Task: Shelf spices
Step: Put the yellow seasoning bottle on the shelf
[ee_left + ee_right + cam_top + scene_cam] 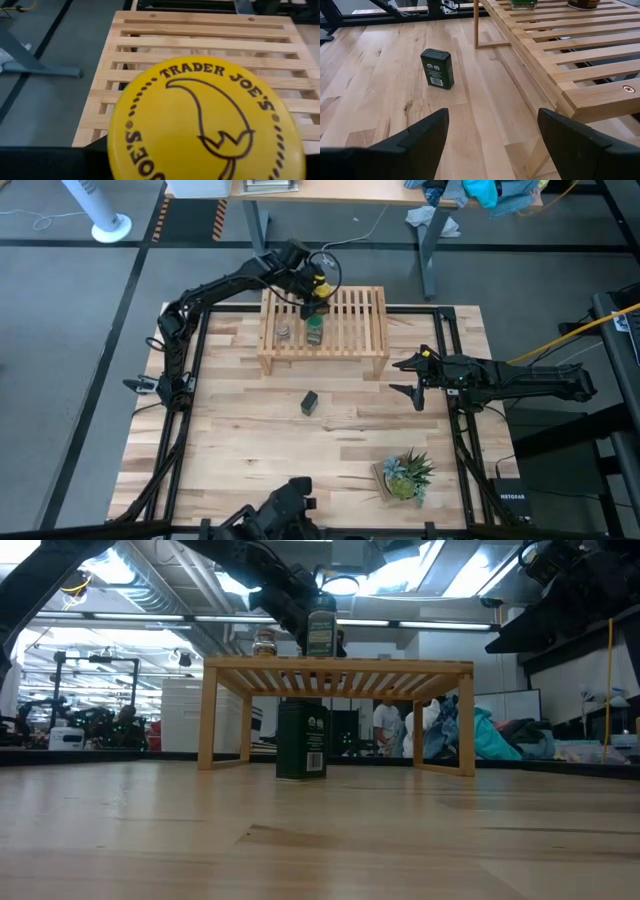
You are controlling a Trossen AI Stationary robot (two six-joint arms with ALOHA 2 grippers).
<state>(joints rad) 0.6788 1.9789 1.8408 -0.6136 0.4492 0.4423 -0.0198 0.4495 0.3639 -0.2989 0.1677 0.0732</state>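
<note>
Left gripper (318, 292) is positioned over the slatted top of the light-wood shelf (355, 315), toward the shelf's far edge and left of its middle. The yellow-lidded jar (320, 282) sits at this gripper; in the left wrist view the yellow lid (205, 122), printed "Trader Joe's", fills the frame above the slats. The fingers are hidden behind the lid, so I cannot tell whether they grip the jar or stand apart from it.

The green-lidded jar (314, 330) stands upright on the shelf top, just nearer the shelf's front edge than the gripper. The small grey-topped clear jar (284, 331) stands on the shelf top to its left, toward the left end.

The black rectangular tin (310, 402) stands upright on the tabletop (250, 440), in front of the shelf's front edge, apart from it.

Right gripper (408, 376) hovers beside the shelf's right front corner, fingers (420, 137) spread wide, holding nothing.

A potted green plant (405, 473) sits near the table's near right edge.
</note>
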